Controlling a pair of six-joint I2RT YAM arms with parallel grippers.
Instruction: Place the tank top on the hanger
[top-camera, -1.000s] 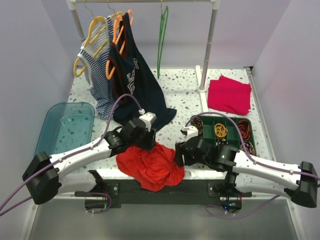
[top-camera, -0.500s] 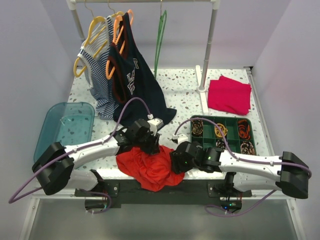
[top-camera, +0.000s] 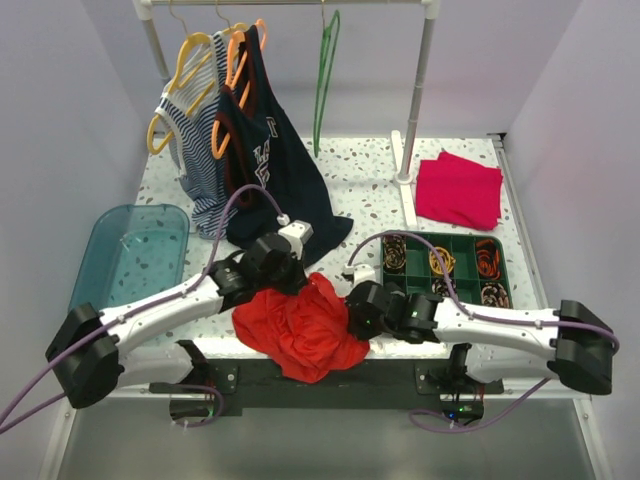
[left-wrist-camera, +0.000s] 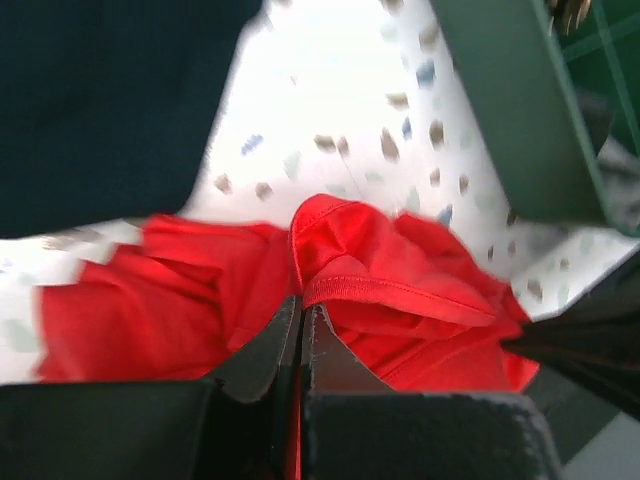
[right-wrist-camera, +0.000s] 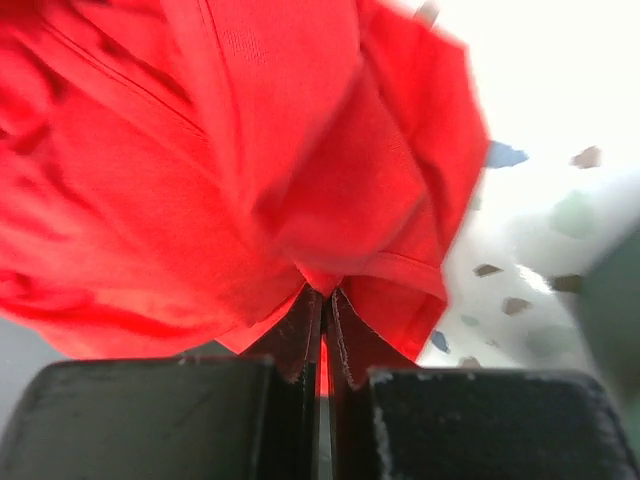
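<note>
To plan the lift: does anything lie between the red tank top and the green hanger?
Yes: the navy tank top trails onto the table between the red tank top and the green hanger.

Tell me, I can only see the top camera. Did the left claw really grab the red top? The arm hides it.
Observer: Yes. In the left wrist view the left gripper is shut, and red cloth of the tank top shows between its fingers.
Operator: What about the other claw?
Observer: The right wrist view shows the right gripper shut too, with a fold of the top bunching out of its tips.
Operator: Which bit did the left one pinch?
Observer: A stitched hem curves right beside its fingertips, so it seems to have an edge, not the middle.
</note>
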